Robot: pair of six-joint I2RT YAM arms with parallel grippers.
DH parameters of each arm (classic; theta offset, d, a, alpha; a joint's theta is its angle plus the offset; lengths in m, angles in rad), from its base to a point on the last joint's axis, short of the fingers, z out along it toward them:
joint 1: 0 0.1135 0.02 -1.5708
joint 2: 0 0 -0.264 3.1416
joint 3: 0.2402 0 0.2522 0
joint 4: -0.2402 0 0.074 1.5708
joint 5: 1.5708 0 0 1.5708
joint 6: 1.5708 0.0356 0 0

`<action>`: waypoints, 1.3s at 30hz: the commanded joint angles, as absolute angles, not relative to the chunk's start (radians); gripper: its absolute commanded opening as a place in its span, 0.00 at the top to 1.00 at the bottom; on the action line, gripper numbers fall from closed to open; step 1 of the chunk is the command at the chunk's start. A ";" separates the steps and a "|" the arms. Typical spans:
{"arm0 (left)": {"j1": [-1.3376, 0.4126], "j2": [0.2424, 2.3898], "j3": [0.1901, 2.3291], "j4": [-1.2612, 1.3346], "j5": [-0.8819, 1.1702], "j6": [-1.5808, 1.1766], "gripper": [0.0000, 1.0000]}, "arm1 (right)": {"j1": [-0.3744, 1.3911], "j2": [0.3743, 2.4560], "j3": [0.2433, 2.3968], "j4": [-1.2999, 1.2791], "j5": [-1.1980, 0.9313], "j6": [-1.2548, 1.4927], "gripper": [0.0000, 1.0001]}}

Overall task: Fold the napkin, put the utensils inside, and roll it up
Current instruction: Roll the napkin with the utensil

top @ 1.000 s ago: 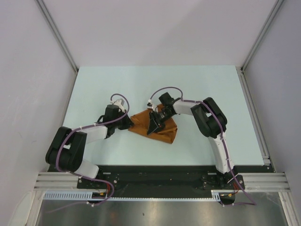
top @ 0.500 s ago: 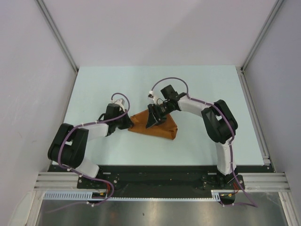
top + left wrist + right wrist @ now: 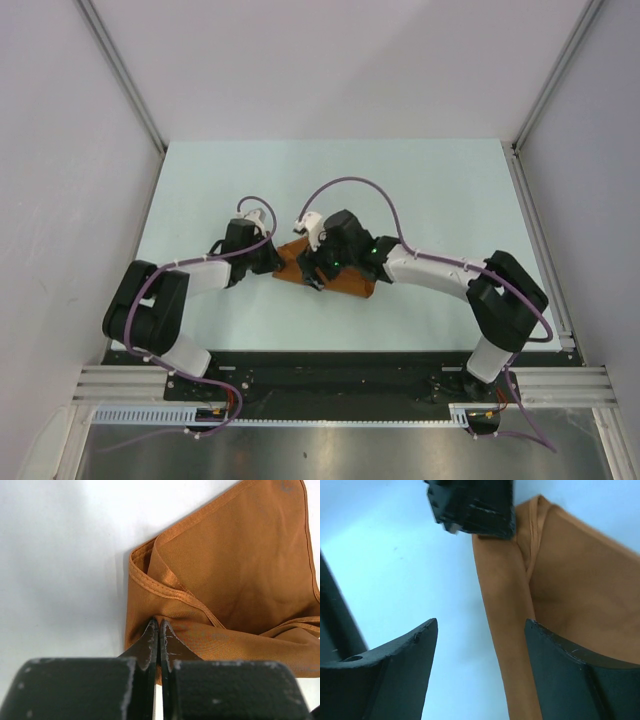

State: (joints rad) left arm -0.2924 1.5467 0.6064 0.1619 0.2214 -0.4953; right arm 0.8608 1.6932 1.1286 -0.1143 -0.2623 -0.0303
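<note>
Top view: pale desk (image 3: 420,200) w/ a rust-brown napkin (image 3: 350,285) near the centre, folded and mostly covered by the right wrist. The left hand (image 3: 274,258) sits at the napkin's left corner. The right hand (image 3: 316,278) has swung in over the napkin's near-left part. A sec ago it was above the cloth's middle w/ the elbow tucked closer.

Left wrist view: the left hand (image 3: 159,630) is pinched shut on the napkin's (image 3: 240,575) hemmed edge, w/ layered folds lying flat on the desk (image 3: 60,555) beyond.

Right wrist view: the right hand (image 3: 480,625) is spread wide, much wider than a sec ago, and holds nothing. Its jaws straddle a folded edge of the napkin (image 3: 570,580). The left hand (image 3: 475,502) is just beyond.

No spoon shows in any view, and I can't tell if it's inside the folds. Prob. the right hand has just let go of a fold and is lining up for the next fold or roll, while the left hand anchors the corner.
</note>
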 commanded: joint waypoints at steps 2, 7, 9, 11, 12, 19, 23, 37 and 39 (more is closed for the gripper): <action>-0.287 1.578 0.641 0.135 0.235 -0.471 1.00 | 0.988 1.687 1.077 0.051 0.052 -0.265 0.26; -0.288 1.583 0.647 0.130 0.238 -0.469 1.00 | 1.011 1.747 1.081 0.069 0.035 -0.291 0.33; -0.288 1.585 0.647 0.130 0.239 -0.469 1.00 | 1.011 1.764 1.089 0.066 0.028 -0.299 0.35; -0.288 1.583 0.649 0.127 0.239 -0.469 1.00 | 1.009 1.788 1.095 0.064 0.023 -0.304 0.36; -0.288 1.586 0.649 0.129 0.241 -0.469 1.00 | 1.009 1.796 1.100 0.061 0.023 -0.305 0.37; -0.288 1.583 0.652 0.126 0.244 -0.469 1.00 | 1.003 1.847 1.103 0.066 0.051 -0.319 0.35; -0.288 1.585 0.653 0.126 0.245 -0.469 1.00 | 0.991 1.871 1.111 0.061 0.045 -0.321 0.34; -0.288 1.571 0.672 0.146 0.276 -0.479 1.00 | 0.916 1.945 1.152 -0.095 -0.067 -0.238 0.40; -0.288 1.559 0.684 0.141 0.272 -0.482 0.95 | 0.910 1.959 1.173 -0.135 -0.110 -0.216 0.46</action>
State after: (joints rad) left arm -0.2916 1.5711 0.6380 0.1493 0.2501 -0.4953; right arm 0.9344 1.9121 1.1286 -0.0002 -0.0467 -0.2646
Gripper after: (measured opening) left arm 0.020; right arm 0.592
